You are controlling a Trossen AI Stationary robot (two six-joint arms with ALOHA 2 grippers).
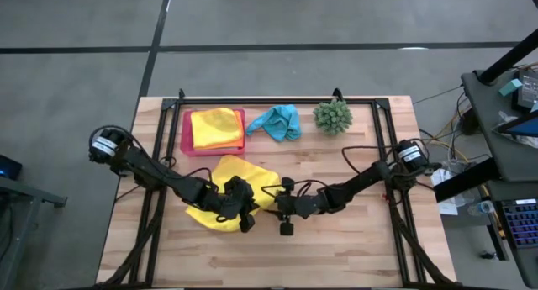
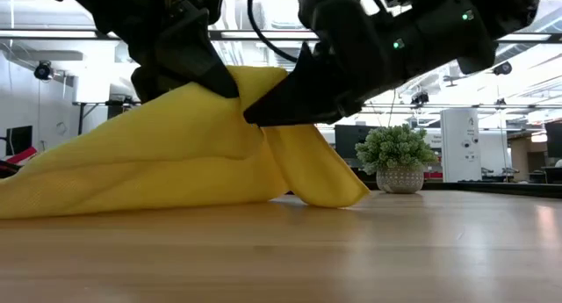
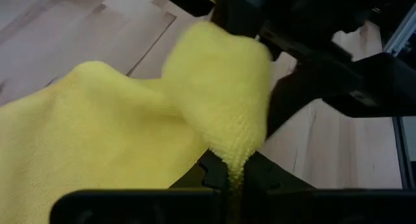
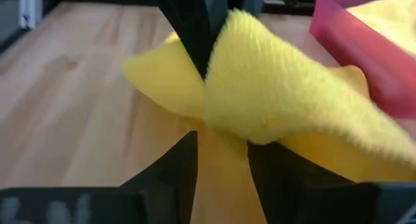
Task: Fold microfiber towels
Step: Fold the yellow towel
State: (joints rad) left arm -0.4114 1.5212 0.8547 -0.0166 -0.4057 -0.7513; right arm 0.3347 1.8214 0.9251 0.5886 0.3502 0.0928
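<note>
- Yellow towel lies rumpled mid-counter, in front of the pink tray, one part lifted between my two tools.
- The high view shows the rest: a folded yellow-and-orange stack on the tray, a turquoise towel beside it, then a spiky green plant ball.
- The low view shows what the high one hides: the cloth rises in a peak off the counter, the plant ball far behind it.
- My left tool is clamped tight on a fold of the yellow towel, seen in its wrist view.
- My right tool has its fingers partly apart with the cloth between them; I cannot tell if they grip it.
- Both my arms reach inward and low from the counter's sides, meeting at the towel.
</note>
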